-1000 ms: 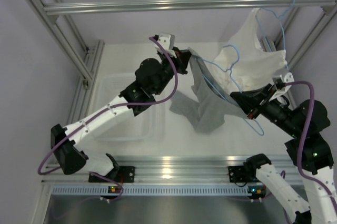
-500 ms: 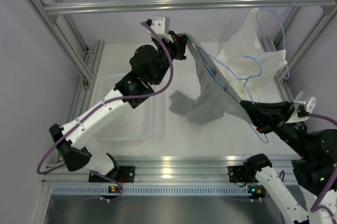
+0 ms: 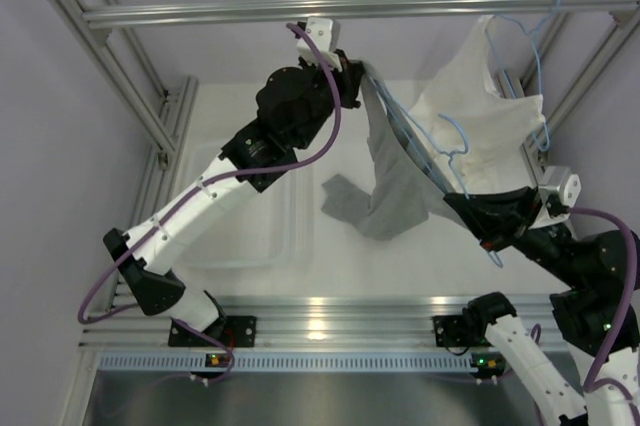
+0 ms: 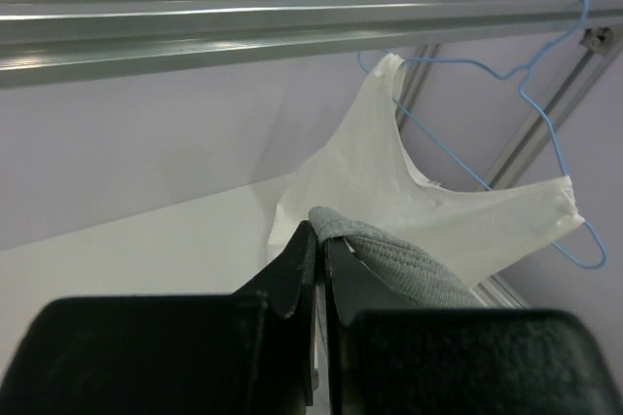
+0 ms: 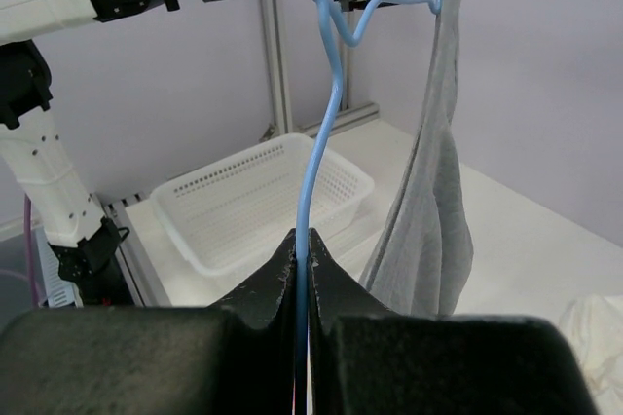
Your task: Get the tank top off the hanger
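Note:
The grey knit tank top (image 3: 395, 186) hangs stretched between my two grippers, its lower part trailing on the table. My left gripper (image 3: 352, 86) is raised at the back centre and is shut on a strap of the tank top (image 4: 384, 249). My right gripper (image 3: 455, 201) is shut on the wire of the light-blue hanger (image 3: 440, 151); the wire runs up between its jaws in the right wrist view (image 5: 321, 152). The tank top (image 5: 433, 220) hangs beside that wire, still hooked near the hanger's top.
A white garment (image 3: 480, 106) on a second blue hanger (image 3: 530, 41) hangs from the overhead rail (image 3: 300, 11) at the back right. A white basket (image 3: 245, 206) sits on the table at the left, below my left arm.
My left gripper has moved a little up with the strap. My right gripper has shifted slightly toward the front with the hanger. The tank top hangs steeper.

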